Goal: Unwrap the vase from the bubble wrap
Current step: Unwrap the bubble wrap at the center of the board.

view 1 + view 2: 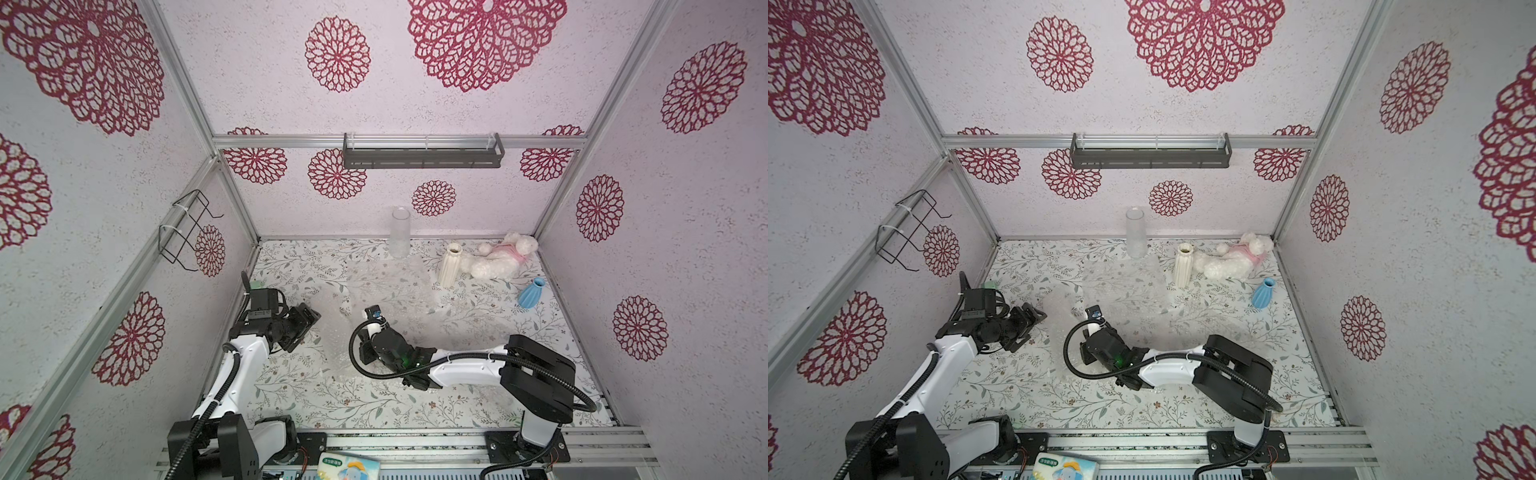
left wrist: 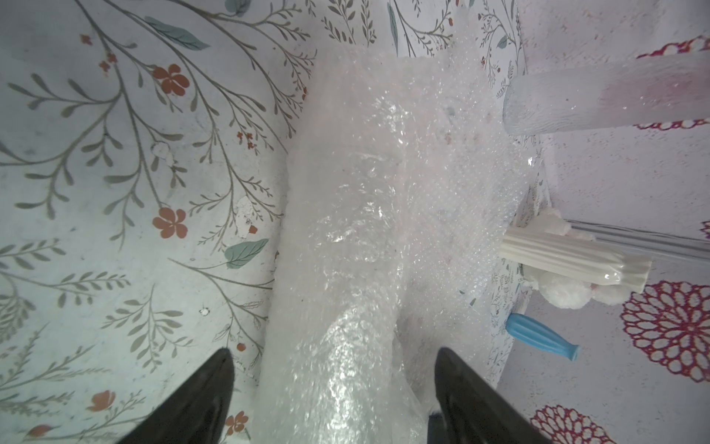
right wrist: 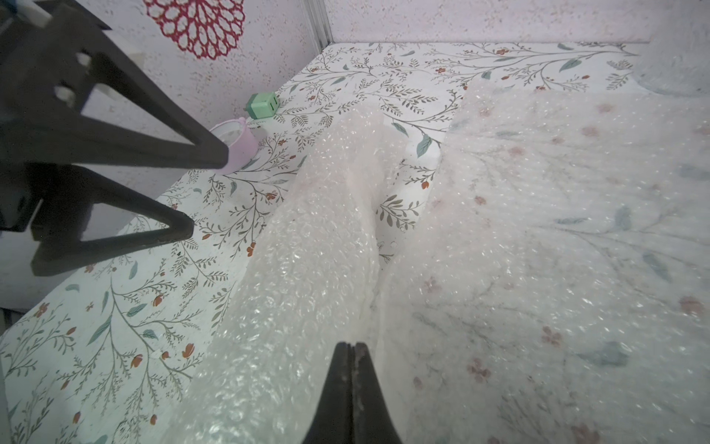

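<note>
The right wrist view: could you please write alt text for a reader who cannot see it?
The right gripper, jaws shut, pinches a raised ridge of bubble wrap over a floral table. The left gripper hangs open nearby, with a small pink cup and green block beyond it.

I'm seeing pale speckled walls [image 1: 374, 104] with red flower medallions, a grey shelf [image 1: 422, 154] on the back one, a wire rack [image 1: 183, 232] left, floral worktop [image 1: 316, 399] below.

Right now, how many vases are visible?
3: clear glass vase at the back, cream vase beside the plush toy, blue vase farthest right. The bubble wrap may hide another.
</note>
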You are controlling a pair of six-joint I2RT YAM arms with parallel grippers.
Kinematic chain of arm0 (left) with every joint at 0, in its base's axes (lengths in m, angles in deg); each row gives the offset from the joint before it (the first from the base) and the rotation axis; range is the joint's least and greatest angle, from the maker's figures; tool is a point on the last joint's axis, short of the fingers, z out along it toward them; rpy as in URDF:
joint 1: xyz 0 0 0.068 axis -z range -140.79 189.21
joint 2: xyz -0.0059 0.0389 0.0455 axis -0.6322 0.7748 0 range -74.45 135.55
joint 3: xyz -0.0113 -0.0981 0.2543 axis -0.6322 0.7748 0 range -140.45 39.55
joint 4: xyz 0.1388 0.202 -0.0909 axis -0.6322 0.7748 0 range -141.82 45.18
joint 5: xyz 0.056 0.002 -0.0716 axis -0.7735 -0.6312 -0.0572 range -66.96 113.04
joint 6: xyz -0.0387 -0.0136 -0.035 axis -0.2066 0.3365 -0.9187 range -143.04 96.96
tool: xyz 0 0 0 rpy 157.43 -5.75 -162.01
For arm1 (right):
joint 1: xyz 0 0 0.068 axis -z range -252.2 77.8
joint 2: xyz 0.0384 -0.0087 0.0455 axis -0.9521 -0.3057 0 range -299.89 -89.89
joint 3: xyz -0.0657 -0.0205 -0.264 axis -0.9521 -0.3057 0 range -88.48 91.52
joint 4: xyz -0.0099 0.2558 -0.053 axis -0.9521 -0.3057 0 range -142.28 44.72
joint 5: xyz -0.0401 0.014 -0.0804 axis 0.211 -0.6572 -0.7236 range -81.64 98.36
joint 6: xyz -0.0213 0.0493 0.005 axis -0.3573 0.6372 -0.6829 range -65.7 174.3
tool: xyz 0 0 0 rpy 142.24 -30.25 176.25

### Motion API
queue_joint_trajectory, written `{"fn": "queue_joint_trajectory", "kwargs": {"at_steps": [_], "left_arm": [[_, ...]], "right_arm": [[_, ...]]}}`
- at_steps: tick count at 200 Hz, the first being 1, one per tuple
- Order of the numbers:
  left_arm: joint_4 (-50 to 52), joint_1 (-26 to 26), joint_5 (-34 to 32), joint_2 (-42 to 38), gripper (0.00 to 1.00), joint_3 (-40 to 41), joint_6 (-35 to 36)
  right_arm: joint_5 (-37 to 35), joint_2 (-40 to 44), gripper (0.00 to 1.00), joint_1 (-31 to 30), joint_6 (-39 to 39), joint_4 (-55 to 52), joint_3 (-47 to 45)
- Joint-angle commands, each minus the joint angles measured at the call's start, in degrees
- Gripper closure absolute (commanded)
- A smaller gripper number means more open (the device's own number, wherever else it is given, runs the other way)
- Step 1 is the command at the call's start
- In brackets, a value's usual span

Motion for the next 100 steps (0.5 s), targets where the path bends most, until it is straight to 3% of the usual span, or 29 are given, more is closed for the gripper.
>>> {"fn": "queue_joint_trajectory", "kwargs": {"at_steps": [1,42,100], "left_arm": [[2.6,5.8,-7.1,-0.5,0.16,-1.7,0.2],[4.4,13.6,-16.6,1.6,0.17,-2.1,-1.6],[4.0,21.7,-22.8,6.2,0.17,-1.3,-5.7]], "right_arm": [[2.8,3.3,1.00,1.6,2.2,6.1,-1.5],[5.6,3.4,1.00,2.7,2.9,10.2,-4.3],[9.4,3.3,1.00,4.5,4.4,14.3,-7.1]]}}
